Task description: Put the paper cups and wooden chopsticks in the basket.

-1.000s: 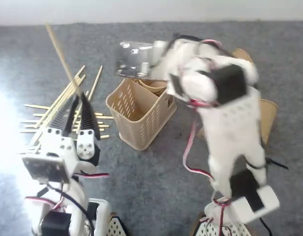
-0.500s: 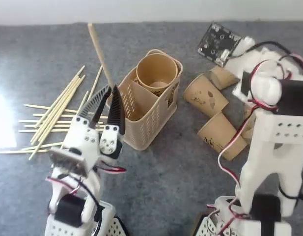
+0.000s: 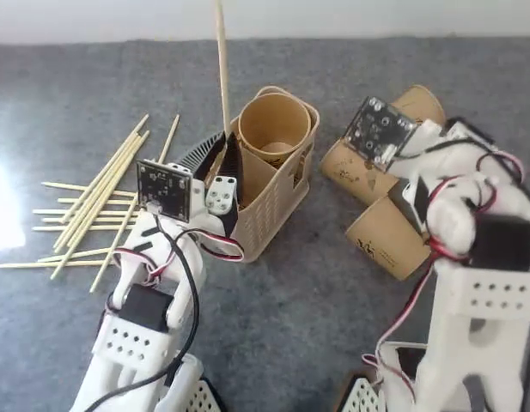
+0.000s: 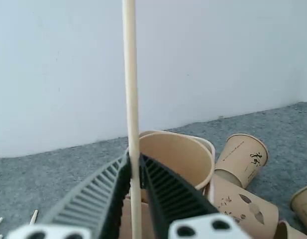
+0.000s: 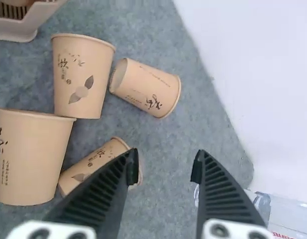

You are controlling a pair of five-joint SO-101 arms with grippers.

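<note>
My left gripper (image 3: 220, 156) is shut on one wooden chopstick (image 3: 222, 60), held upright at the basket's (image 3: 263, 215) left compartment. The left wrist view has the chopstick (image 4: 130, 74) pinched between the black fingers (image 4: 111, 189), with stacked paper cups (image 4: 175, 154) just behind. Those stacked cups (image 3: 274, 127) stand in the basket's far compartment. My right gripper (image 5: 165, 162) is open above several cups lying on their sides (image 5: 81, 74) (image 5: 146, 87) (image 5: 96, 159). From above, these cups (image 3: 359, 172) (image 3: 389, 236) lie right of the basket.
A fan of loose chopsticks (image 3: 93, 206) lies on the grey carpet left of the basket. A white wall (image 5: 253, 74) borders the far edge of the carpet. The right arm's body (image 3: 479, 257) stands over the near right area.
The left gripper has carried the chopstick rightward from the pile to the basket. The right arm has swung from over the basket to the lying cups, leaving a cup in the basket.
</note>
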